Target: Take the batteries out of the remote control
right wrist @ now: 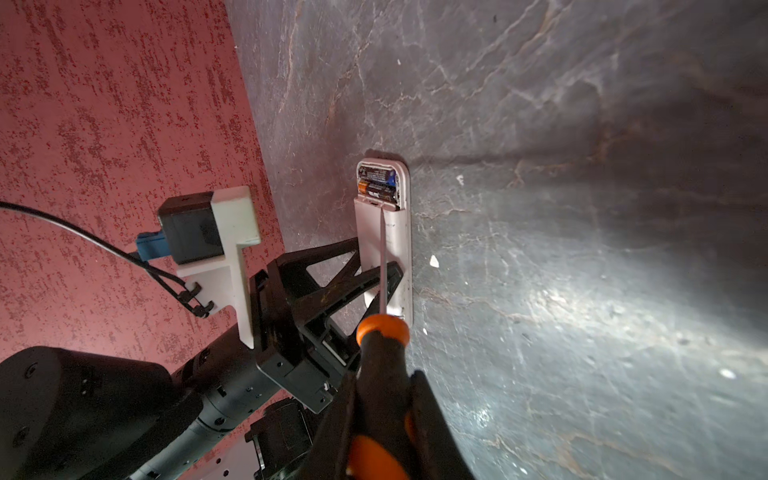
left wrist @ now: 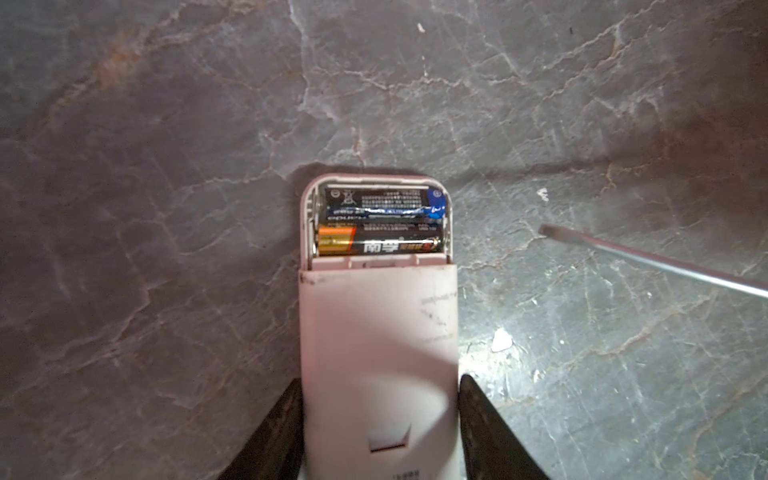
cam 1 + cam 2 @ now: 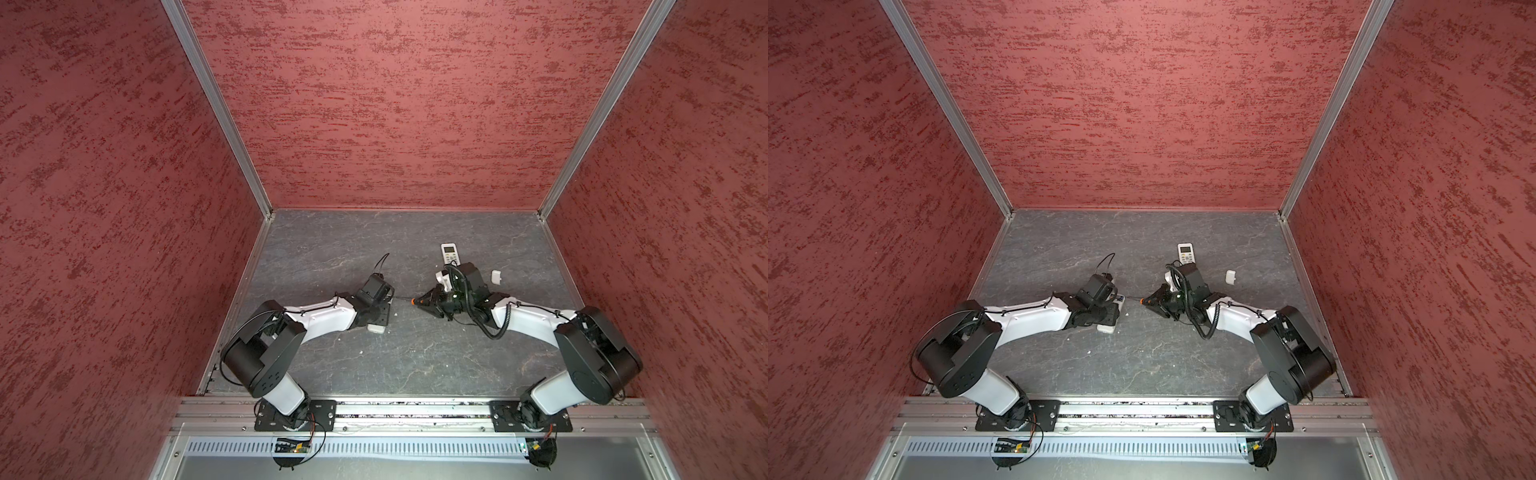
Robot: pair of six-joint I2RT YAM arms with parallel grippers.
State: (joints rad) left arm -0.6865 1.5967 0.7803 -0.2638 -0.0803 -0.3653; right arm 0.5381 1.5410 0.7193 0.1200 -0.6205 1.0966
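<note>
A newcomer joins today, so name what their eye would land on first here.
The white remote lies back-up at the middle of the table, its compartment uncovered with two batteries inside and the left gripper closed on its sides. Facing it, the right gripper holds an orange-and-black screwdriver, whose tip sits close beside the compartment.

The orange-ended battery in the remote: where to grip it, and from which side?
Grip the orange-ended battery at its middle, from above. It lies crosswise, sunk in the remote beside the blue-ended battery; walls cover both ends, leaving only its top curve free. Levering one end up with the screwdriver may help.
</note>
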